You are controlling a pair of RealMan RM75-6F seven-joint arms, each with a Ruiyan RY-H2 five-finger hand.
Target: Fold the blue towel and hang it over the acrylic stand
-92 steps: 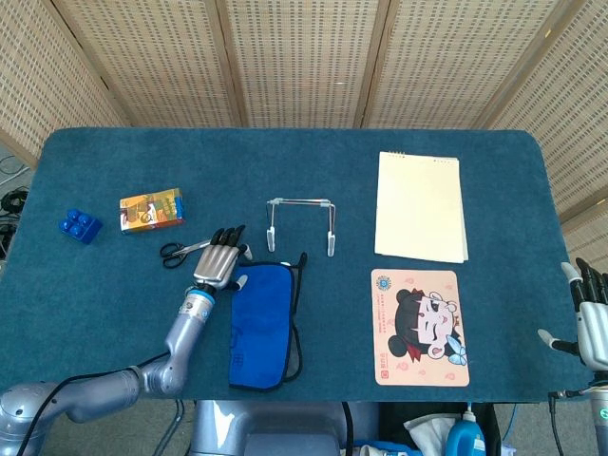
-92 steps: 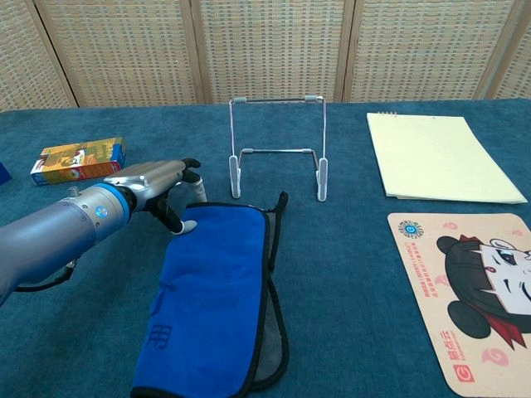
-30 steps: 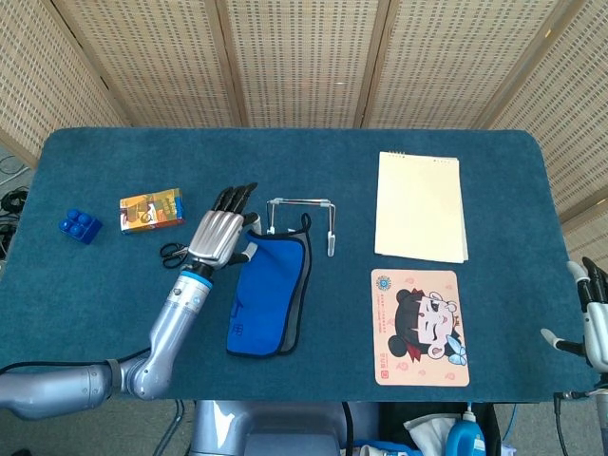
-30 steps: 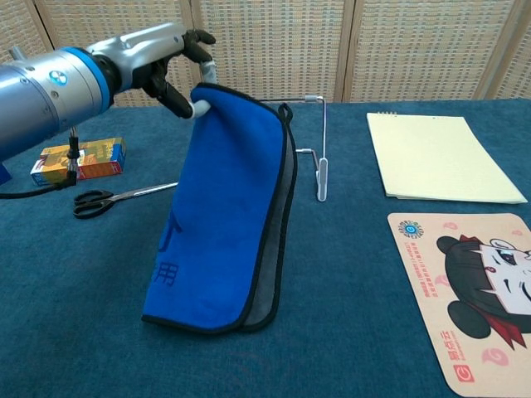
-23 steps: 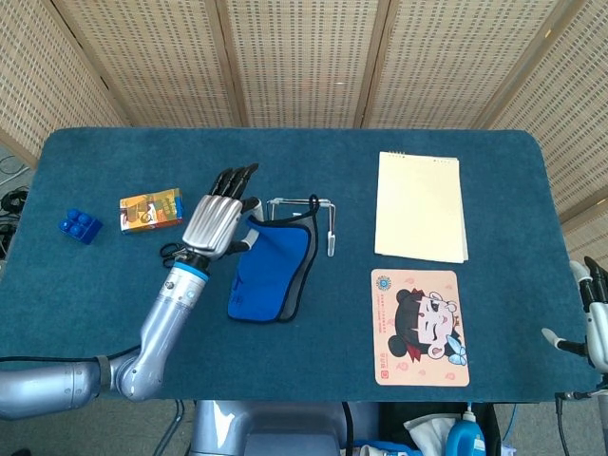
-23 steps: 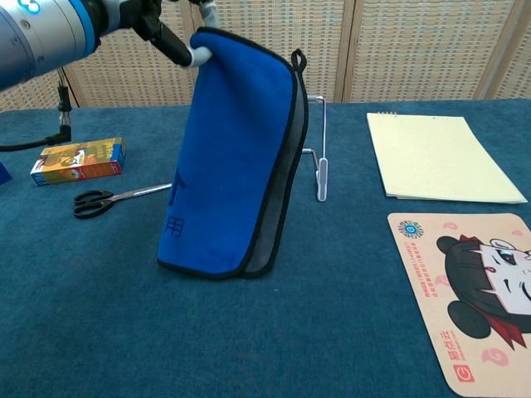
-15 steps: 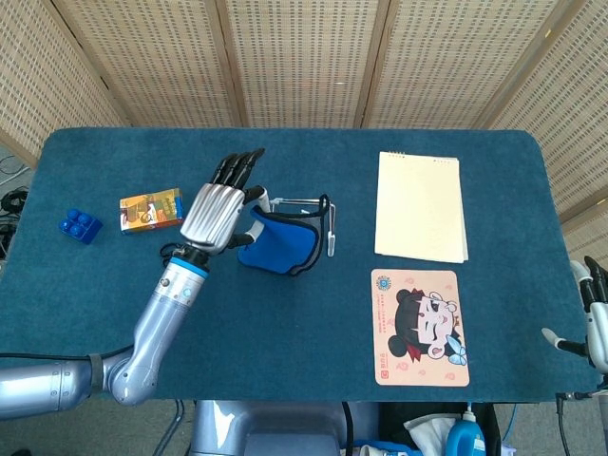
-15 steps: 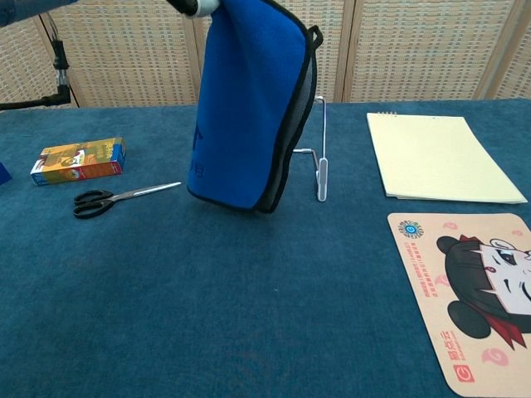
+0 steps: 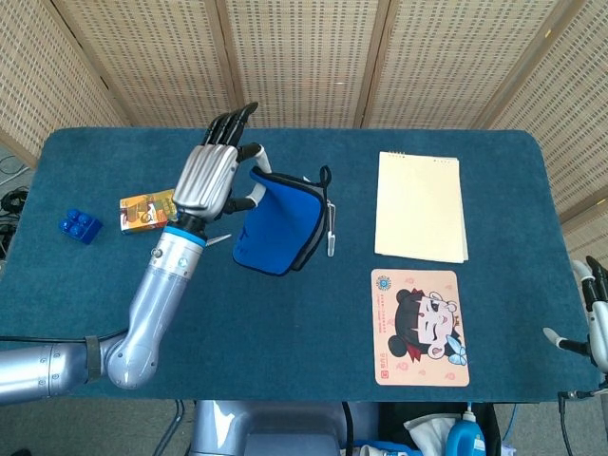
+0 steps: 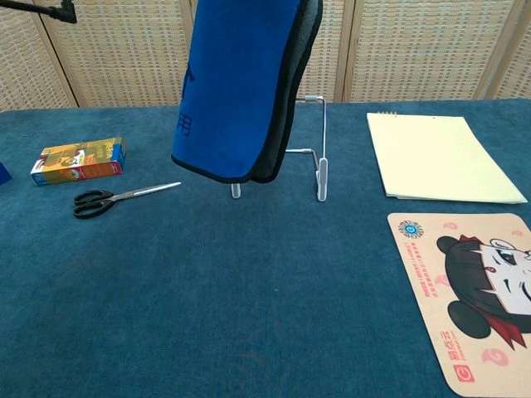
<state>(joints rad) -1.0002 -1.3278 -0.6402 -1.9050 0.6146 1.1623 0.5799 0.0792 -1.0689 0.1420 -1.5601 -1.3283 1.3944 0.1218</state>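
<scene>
My left hand (image 9: 211,179) is raised above the table and holds the folded blue towel (image 9: 280,230) by its top corner. The towel (image 10: 236,91) hangs free, clear of the cloth, in front of the acrylic stand (image 10: 319,157). In the head view the towel covers most of the stand (image 9: 330,233); one leg shows at its right. The chest view cuts off the hand above the frame. My right hand (image 9: 596,318) sits at the far right edge, low, with fingers apart and nothing in it.
Scissors (image 10: 116,199) lie left of the stand, with a small orange box (image 10: 79,160) behind them. A blue toy block (image 9: 79,225) sits far left. A yellow notepad (image 9: 421,204) and a cartoon mouse pad (image 9: 420,326) lie on the right.
My left hand has lifted the towel from the table and carried it up and back toward the stand. The towel's lower edge now hangs above the cloth. The right hand stayed put.
</scene>
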